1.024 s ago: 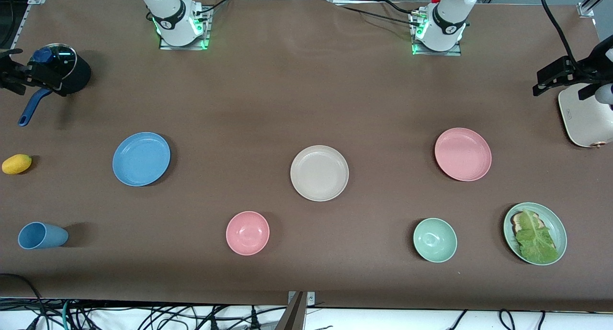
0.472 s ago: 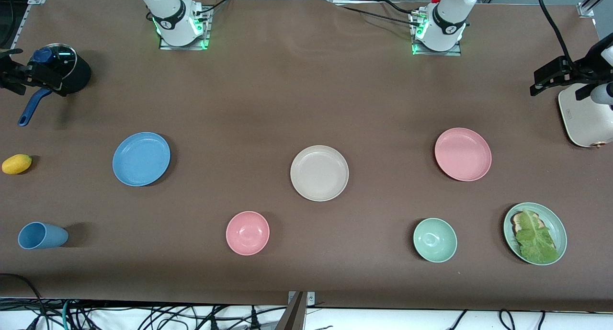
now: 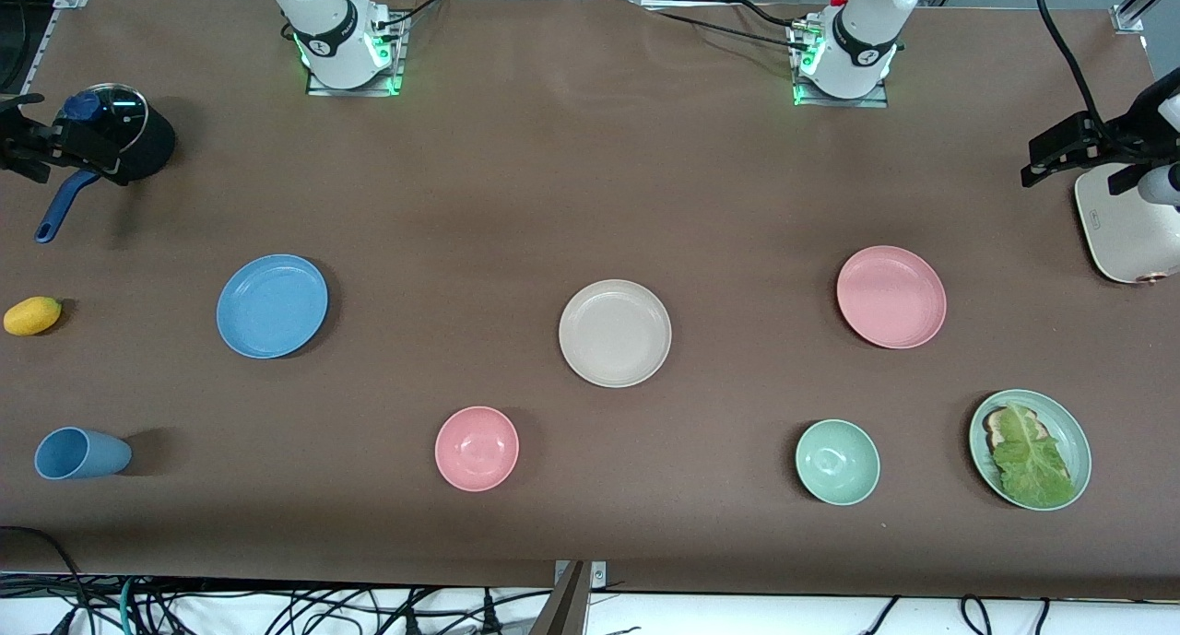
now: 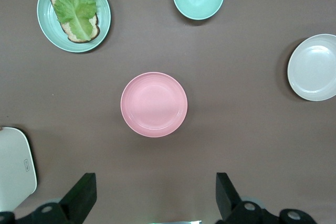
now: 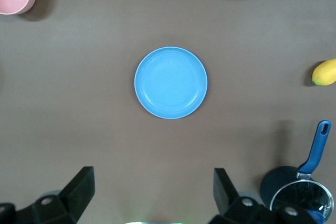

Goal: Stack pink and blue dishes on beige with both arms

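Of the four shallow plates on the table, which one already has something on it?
The pale green plate, at the left arm's end: it carries lettuce on bread. The blue plate, beige plate and pink plate are bare.

My black two-finger left gripper (image 3: 1074,151), fingers spread wide, is above the white rounded appliance (image 3: 1126,229) at my left arm's end.

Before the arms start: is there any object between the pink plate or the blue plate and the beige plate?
Nothing visible. Only bare table lies between the pink plate, the blue plate and the beige plate.
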### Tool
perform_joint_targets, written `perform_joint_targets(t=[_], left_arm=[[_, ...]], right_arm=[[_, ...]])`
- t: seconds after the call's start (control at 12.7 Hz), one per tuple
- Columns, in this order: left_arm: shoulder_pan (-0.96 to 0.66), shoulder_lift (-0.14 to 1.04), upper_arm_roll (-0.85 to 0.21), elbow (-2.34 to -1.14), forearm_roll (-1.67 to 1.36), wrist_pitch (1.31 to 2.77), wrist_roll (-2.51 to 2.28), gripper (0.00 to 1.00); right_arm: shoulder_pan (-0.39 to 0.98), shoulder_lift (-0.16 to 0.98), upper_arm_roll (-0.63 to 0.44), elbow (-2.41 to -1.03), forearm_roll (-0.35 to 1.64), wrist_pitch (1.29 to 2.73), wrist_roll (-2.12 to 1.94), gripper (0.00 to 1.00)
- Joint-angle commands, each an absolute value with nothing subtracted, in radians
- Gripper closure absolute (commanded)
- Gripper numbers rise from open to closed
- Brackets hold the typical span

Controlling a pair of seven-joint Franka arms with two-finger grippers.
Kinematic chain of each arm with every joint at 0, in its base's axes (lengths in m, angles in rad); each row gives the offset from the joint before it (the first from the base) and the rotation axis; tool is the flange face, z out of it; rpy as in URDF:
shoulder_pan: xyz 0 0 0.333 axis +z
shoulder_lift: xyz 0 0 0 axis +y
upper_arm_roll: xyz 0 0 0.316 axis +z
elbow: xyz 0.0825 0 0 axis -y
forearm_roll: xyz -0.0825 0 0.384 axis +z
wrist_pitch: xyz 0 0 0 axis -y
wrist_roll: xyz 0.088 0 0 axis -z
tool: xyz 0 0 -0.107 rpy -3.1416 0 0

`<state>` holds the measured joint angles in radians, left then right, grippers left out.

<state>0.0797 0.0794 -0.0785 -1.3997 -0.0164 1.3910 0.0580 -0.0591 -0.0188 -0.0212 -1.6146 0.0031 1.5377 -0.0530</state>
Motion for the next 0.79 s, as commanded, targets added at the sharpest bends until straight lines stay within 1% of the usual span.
perform_joint_targets(t=[0.0,0.31,0.55,0.71], left_arm=[[0.092,0.109,-0.077,-1.381,-0.025,1.378,0.055,0.00],[0.175,0.149,-0.075,-1.384,-0.009,1.379,0.093,0.00],[0.236,0.215,-0.075,-1.379,0.018,1.384,0.271,0.00],[0.278,0.253,-0.075,-1.379,0.018,1.405,0.275,0.00]], right_arm=[[-0.060,-0.009,-0.017,-1.589,-0.002,1.516,-0.055,0.00],[-0.060,-0.009,-0.018,-1.589,-0.003,1.516,-0.055,0.00],[-0.060,-0.009,-0.017,-1.591,-0.003,1.516,-0.055,0.00],[-0.060,-0.009,-0.018,-1.591,-0.003,1.516,-0.055,0.00]])
